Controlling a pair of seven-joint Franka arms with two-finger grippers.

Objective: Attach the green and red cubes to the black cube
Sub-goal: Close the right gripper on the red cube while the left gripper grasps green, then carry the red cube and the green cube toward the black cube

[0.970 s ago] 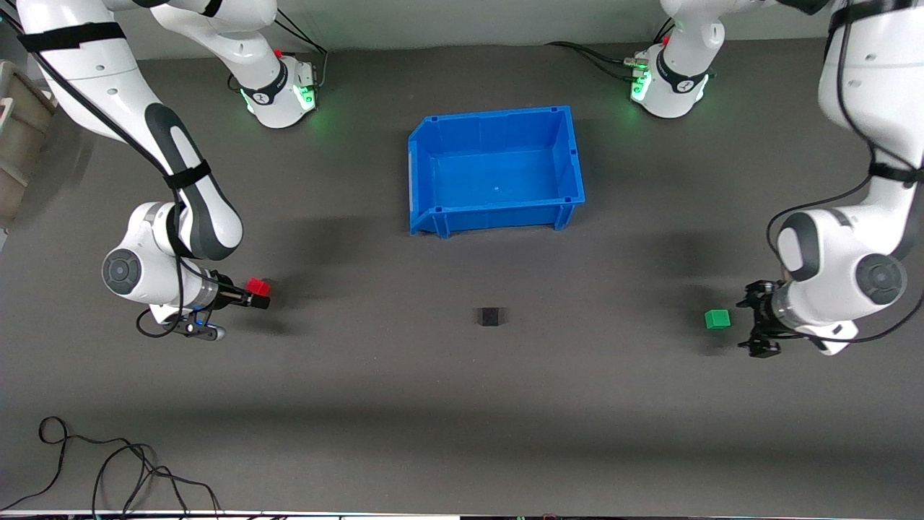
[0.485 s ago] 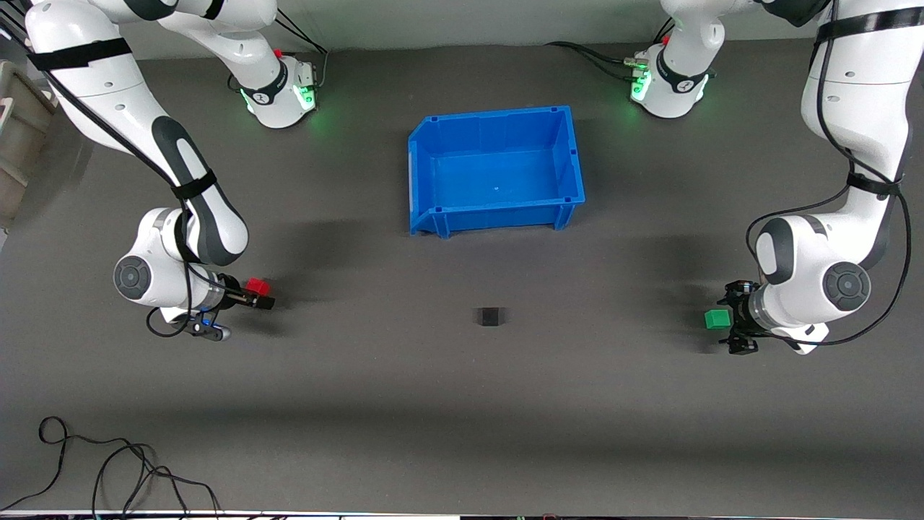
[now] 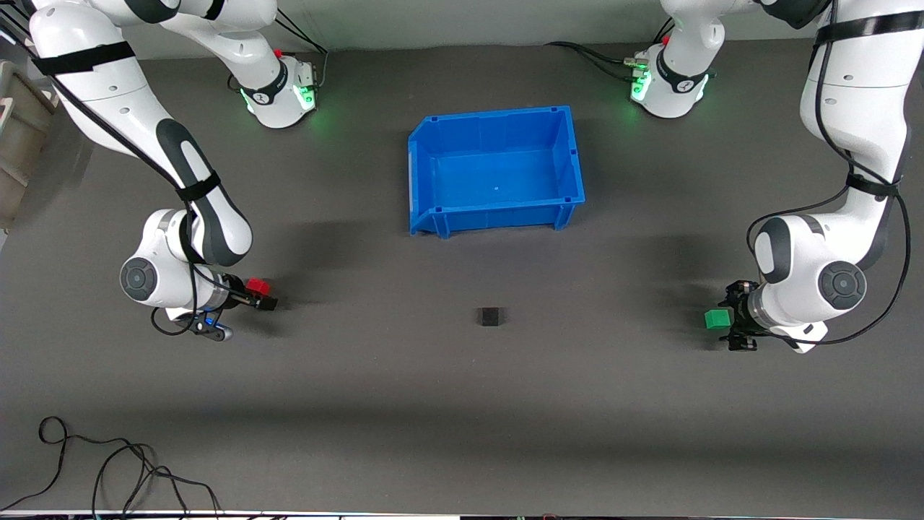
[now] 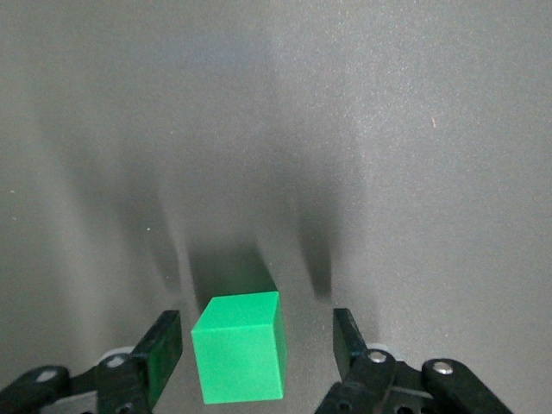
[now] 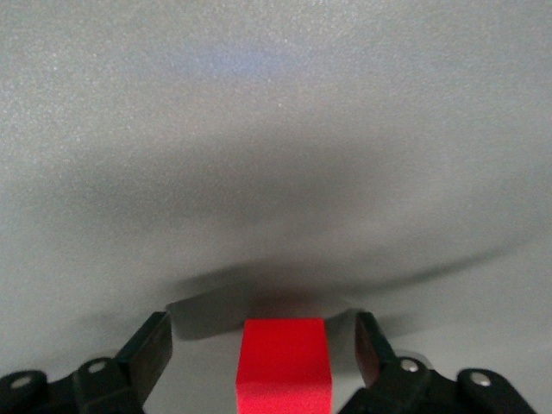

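Straddling green cube left claw, red cube half cut off

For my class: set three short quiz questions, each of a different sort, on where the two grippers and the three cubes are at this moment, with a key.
1. True or false: the left gripper is shut on the green cube.
2. What does the right gripper straddle? A. black cube B. red cube C. blue bin
3. Fill in: the black cube lies nearer the front camera than the ____.

Key: 1. False, its fingers stand apart from it. 2. B, the red cube. 3. Blue bin.
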